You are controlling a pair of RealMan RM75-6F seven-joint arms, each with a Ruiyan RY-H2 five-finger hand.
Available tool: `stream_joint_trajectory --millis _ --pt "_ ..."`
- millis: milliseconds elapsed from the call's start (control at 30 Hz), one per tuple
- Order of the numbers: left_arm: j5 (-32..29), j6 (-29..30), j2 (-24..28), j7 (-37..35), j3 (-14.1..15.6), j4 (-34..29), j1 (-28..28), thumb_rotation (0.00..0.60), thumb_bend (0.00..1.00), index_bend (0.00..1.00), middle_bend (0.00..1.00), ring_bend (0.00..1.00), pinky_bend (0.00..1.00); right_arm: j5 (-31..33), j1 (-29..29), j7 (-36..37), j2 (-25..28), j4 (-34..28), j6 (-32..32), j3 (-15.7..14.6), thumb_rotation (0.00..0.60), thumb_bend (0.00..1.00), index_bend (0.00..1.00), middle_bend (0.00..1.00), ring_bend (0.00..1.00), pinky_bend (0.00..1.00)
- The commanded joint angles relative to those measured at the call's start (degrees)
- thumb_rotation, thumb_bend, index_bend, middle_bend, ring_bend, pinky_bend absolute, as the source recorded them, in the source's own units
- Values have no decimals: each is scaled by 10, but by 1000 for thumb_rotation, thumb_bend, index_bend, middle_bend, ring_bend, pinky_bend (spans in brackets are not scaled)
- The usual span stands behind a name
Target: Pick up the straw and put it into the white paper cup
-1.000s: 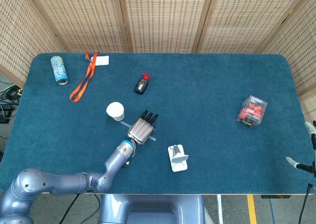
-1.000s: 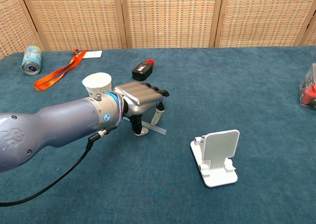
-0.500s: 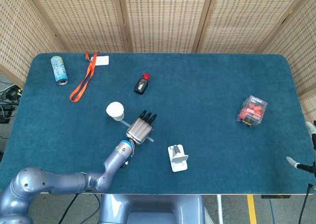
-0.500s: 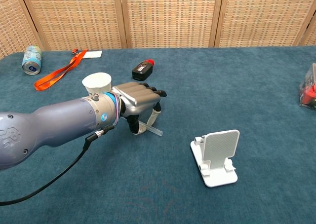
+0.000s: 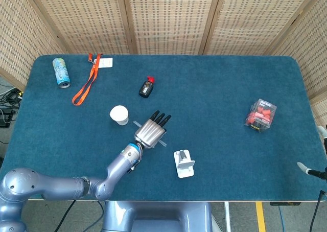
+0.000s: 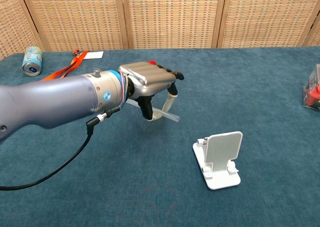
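Observation:
My left hand (image 5: 152, 131) pinches the clear straw (image 5: 162, 142) and holds it off the blue cloth, level, with an end sticking out on each side. In the chest view the left hand (image 6: 150, 82) hangs above the table with the straw (image 6: 170, 116) under its fingers. The white paper cup (image 5: 119, 114) stands upright just left of the hand; in the chest view my forearm hides it. Of my right hand (image 5: 309, 169) only pale fingertips show at the right edge of the head view, apart and holding nothing.
A white phone stand (image 5: 184, 163) sits right of the hand near the front edge. A black bottle with a red cap (image 5: 146, 87) lies behind the cup. A can (image 5: 61, 72) and an orange lanyard (image 5: 86, 86) lie far left. A clear box of red pieces (image 5: 262, 115) sits right.
My left hand closed on the straw where it lay and has lifted it off the cloth, moving a little up and right. The cup has not moved.

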Motion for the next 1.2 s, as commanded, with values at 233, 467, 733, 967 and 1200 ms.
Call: stream_joint_trajectory --millis 233,467,733,967,1200 --pt "2 33 56 -15 -30 -83 -10 600 416 579 0 0 21 -3 -2 5 2 -2 3 0 600 52 37 0 0 0" --pt "12 42 104 -81 -64 -129 4 600 416 578 0 0 21 -11 -2 1 2 -5 6 -3 600 53 39 0 0 0" --pt "31 42 172 -189 -77 -153 53 600 416 585 0 0 21 -16 -2 -5 1 -8 9 -5 600 53 39 0 0 0" --pt "70 -12 206 -327 -68 -123 98 600 416 588 0 0 20 -19 0 -20 -2 -12 10 -8 600 52 39 0 0 0" --pt "122 -62 199 -483 -73 -75 130 600 416 588 0 0 17 -19 1 -32 -6 -13 9 -9 600 52 39 0 0 0"
